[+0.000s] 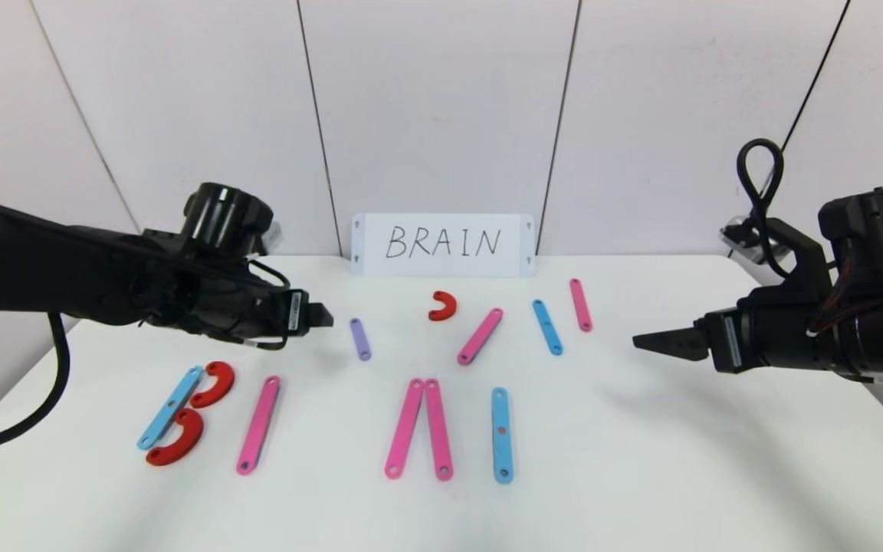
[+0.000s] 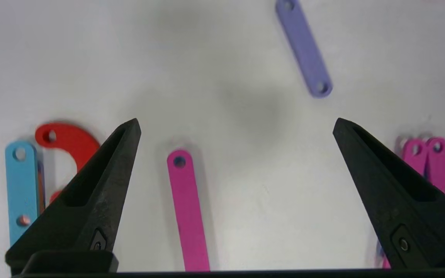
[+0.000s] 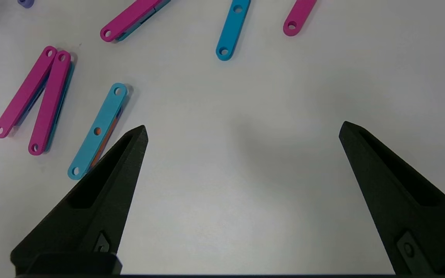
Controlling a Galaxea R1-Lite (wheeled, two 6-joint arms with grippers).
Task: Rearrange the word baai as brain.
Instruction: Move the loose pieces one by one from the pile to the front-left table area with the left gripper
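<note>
Word pieces lie flat on white table [image 1: 641,475], in front of white card [image 1: 442,244] lettered BRAIN. Near row: B of blue strip [image 1: 170,407] plus two red half-rings [image 1: 214,383], lone pink strip [image 1: 258,424], pink pair [image 1: 419,438] joined at top, blue strip [image 1: 502,435]. Farther back: purple strip [image 1: 360,339], red half-ring [image 1: 443,305], three slanted strips.

Left claw [image 2: 236,122] released, empty, hovering over the lone pink strip's far end; only its wrist view shows the spread jaws. Right claw [image 3: 243,128] likewise spread over bare table. Right wrist view hints at orange beneath the blue strip, uncertain.
</note>
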